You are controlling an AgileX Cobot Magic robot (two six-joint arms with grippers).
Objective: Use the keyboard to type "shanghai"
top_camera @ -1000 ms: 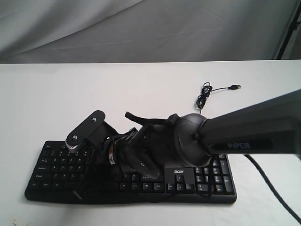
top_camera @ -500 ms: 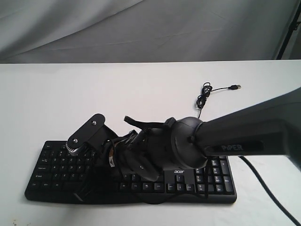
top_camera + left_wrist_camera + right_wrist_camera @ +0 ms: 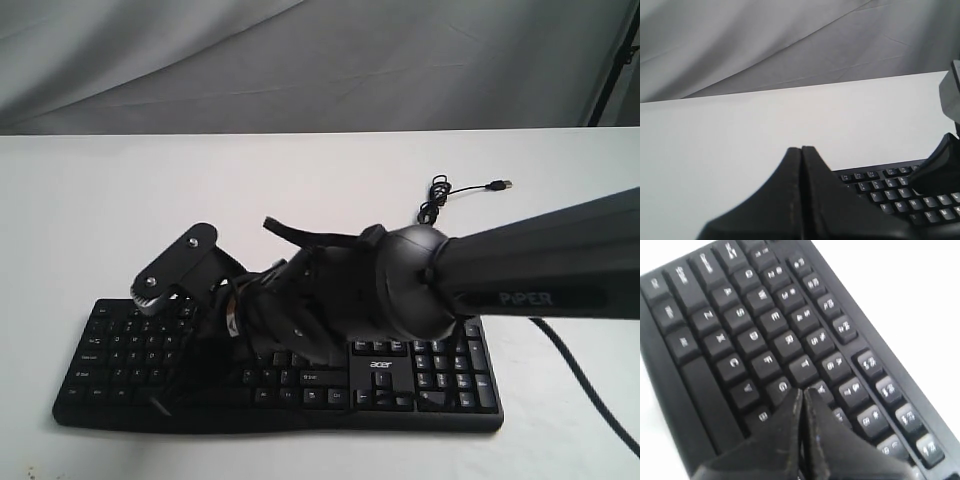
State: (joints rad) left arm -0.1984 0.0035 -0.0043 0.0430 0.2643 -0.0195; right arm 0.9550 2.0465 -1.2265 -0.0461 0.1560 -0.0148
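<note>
- Motion since a moment ago: the right arm (image 3: 540,270) has lifted its wrist slightly off the keyboard (image 3: 380,375)
- Right hand (image 3: 802,392) has its fingers pressed together into one point, poised just beside the G key
- Likely a lift between keystrokes; which letter of "shanghai" is due I cannot tell
- Left hand (image 3: 801,150), also pressed together, hangs over the bare tabletop (image 3: 715,150) beside the keyboard, which lies flat on it

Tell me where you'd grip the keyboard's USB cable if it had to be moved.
Probably from above, on the straight stretch of the USB cable between its coiled bundle and the plug: it lies flat on the table, clear of the keyboard.
</note>
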